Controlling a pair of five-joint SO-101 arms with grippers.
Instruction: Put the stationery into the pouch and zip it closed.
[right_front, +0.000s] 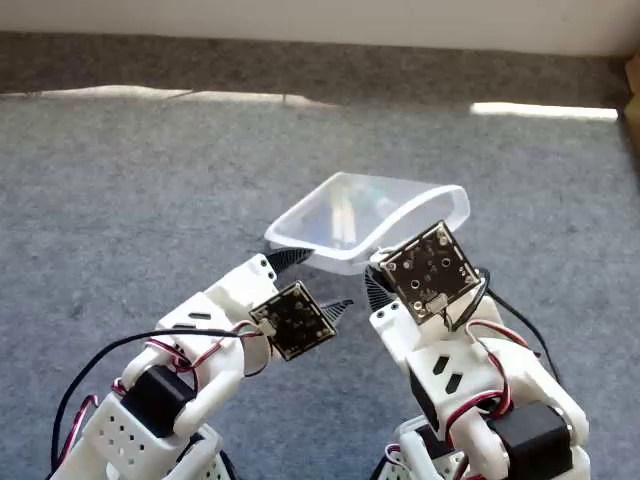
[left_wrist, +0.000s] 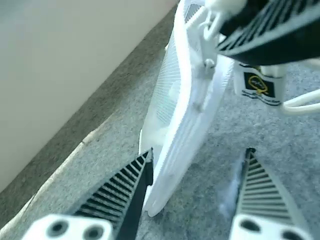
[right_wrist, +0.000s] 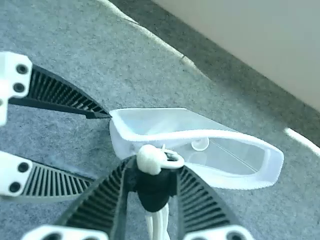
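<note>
The right gripper (right_wrist: 152, 176) pinches the zipper pull (right_wrist: 150, 160) of the translucent pouch (right_wrist: 165, 127), whose mouth gapes open over grey carpet (right_wrist: 60, 45). To its left, the left gripper (right_wrist: 102, 146) is spread, one fingertip touching the pouch's end.

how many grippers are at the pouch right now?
2. Left gripper: jaws open around the pouch at its end. Right gripper: jaws shut on the zipper pull.

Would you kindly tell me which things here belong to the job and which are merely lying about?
Job: translucent white plastic pouch; stationery inside it; black-and-white zip pull in right claw; open left claw.
Lying about: grey carpet table cover.
</note>
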